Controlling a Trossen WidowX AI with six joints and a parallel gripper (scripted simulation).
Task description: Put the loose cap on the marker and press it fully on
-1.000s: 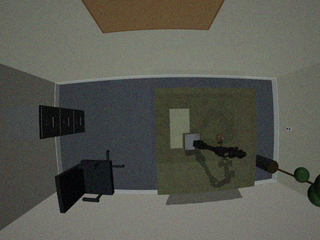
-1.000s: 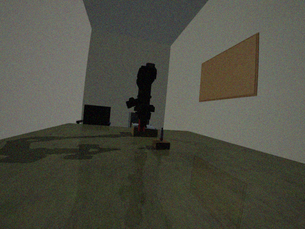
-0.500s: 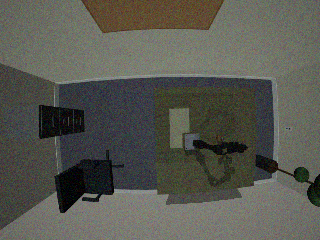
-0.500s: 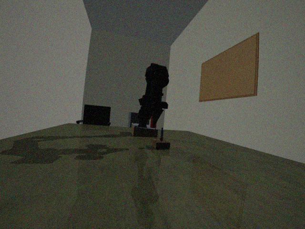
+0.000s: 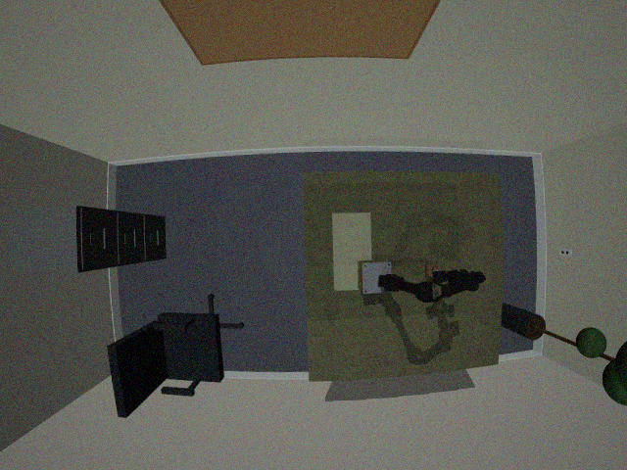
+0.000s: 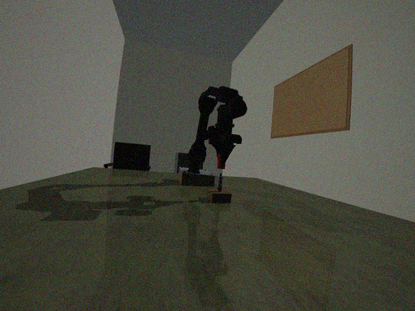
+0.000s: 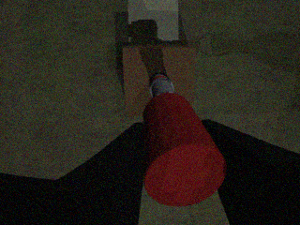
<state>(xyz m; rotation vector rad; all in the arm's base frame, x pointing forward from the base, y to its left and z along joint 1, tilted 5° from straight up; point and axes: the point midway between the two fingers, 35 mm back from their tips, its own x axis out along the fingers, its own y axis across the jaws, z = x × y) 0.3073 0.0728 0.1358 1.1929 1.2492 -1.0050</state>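
The red cap (image 6: pixel 220 162) (image 7: pixel 173 127) is held upright between the fingers of my gripper (image 6: pixel 222 163) (image 7: pixel 172 129), which is shut on it. The marker (image 6: pixel 220 181) (image 7: pixel 162 86) stands upright in the holder block (image 6: pixel 222 197) (image 7: pixel 136 89). In the exterior view the cap is just above the marker's tip, with a small gap or only the pale tip between them. In the wrist view the cap's far end overlaps the marker's tip, so exact alignment cannot be told. In the top view the arm covers the marker and most of the block (image 5: pixel 429 270).
The arm's base stands on a pale plate (image 5: pixel 371 278) (image 6: pixel 205 172) over a box (image 6: pixel 198 179) behind the holder block. A pale rectangle (image 5: pixel 351 243) lies beyond it on the table (image 5: pixel 344 344). The arm's shadow falls across the table.
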